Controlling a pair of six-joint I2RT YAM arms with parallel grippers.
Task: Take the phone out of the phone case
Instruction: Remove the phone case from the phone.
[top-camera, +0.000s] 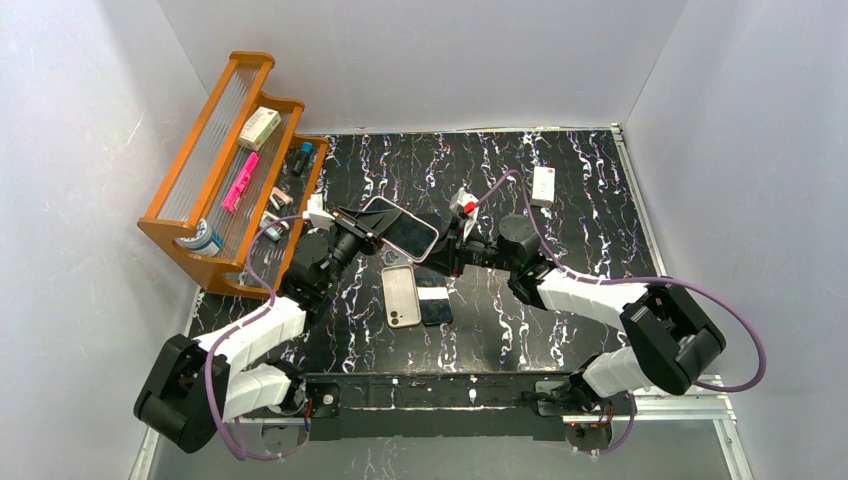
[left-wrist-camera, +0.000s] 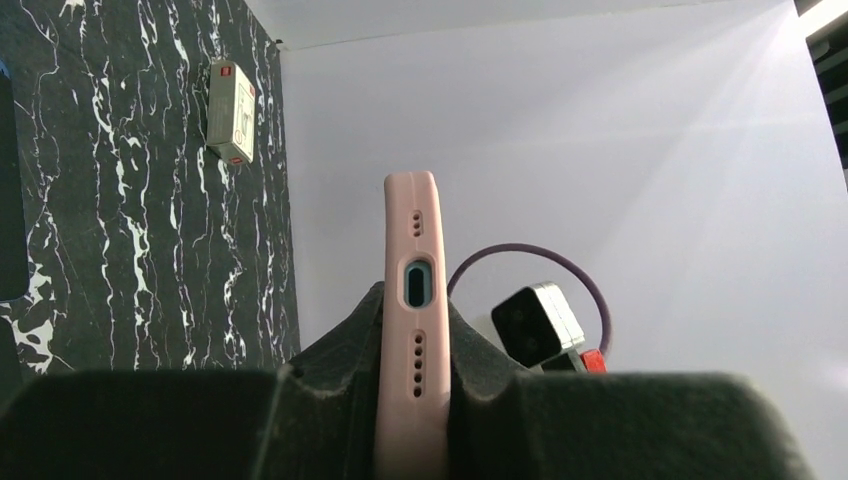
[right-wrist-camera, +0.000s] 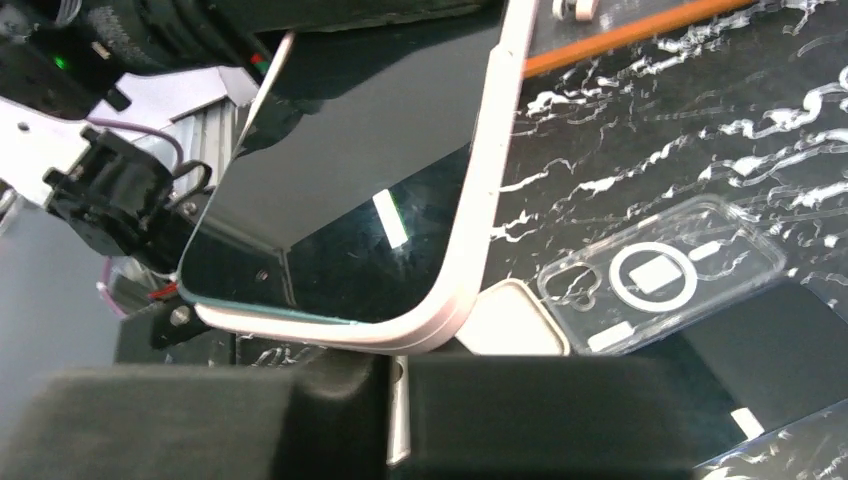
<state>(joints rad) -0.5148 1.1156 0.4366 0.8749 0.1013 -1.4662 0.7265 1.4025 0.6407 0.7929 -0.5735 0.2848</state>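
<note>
phone: its dark screen (top-camera: 405, 232) is sitting inside the case and showing from above.
phone case: the pink phone case (left-wrist-camera: 412, 250) is hanging above the surface between the two arms, with its port end pointing at the left wrist camera.
left fingers: the left fingers (left-wrist-camera: 340, 350) are clamping the phone case across its thickness, one pad on each face.
right fingers: the right fingers (right-wrist-camera: 250, 420) are sitting at the opposite corner of the phone case with only a narrow slit between them. I cannot tell whether they are pinching it.
clear case: a clear case (right-wrist-camera: 660, 275) is lying flat on the surface below the held phone.
dark phone: a bare dark phone (top-camera: 436, 308) is lying just beside the clear case.
white box: a white box (top-camera: 543, 185) is lying well apart, toward the far right.
rack: a wooden rack (top-camera: 190, 215) is standing at the left edge, holding small items.
surface: the surface (top-camera: 580, 240) is showing as black marbled with white veins.
</note>
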